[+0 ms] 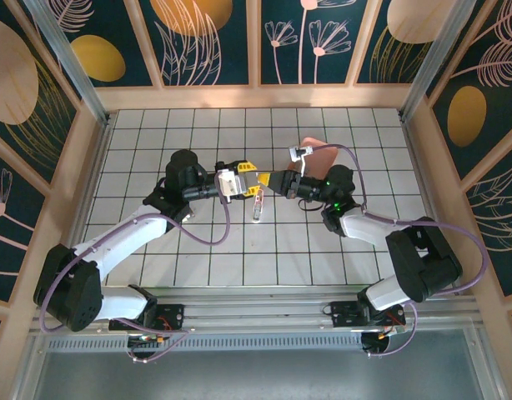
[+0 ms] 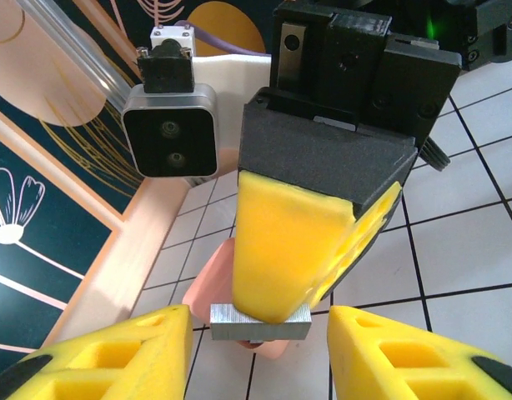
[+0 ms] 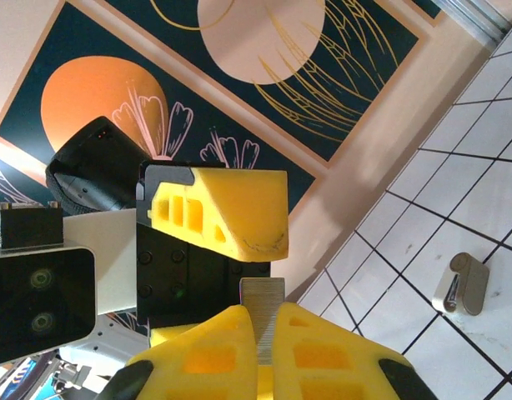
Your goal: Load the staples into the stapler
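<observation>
The right gripper (image 1: 270,182) is seen clamped on the staples (image 2: 260,322). In the left wrist view its yellow fingers (image 2: 281,242) are pressed together on the short silver-grey block, which sticks out on both sides below their tips. In the right wrist view the same block (image 3: 262,302) is gripped between the two pads, with its ribbed face standing up above them.

The left gripper (image 1: 253,183) is held with its jaws well apart. Its two yellow fingertips (image 2: 114,358) are seen on either side of the staples, near them but not touching. The two grippers are met tip to tip above the white tiled floor (image 1: 239,250).

The stapler (image 1: 256,206) is left lying on the tiles just in front of the meeting point, and nothing is touching it. In the right wrist view a small grey-brown object (image 3: 462,283) is seen whole on the tiles. In the overhead view the staples are too small to be picked out between the fingers. The salmon-pink tray (image 1: 321,148) is partly covered by the right arm. The lower parts of the left fingers are cut off by the frame edge.
</observation>
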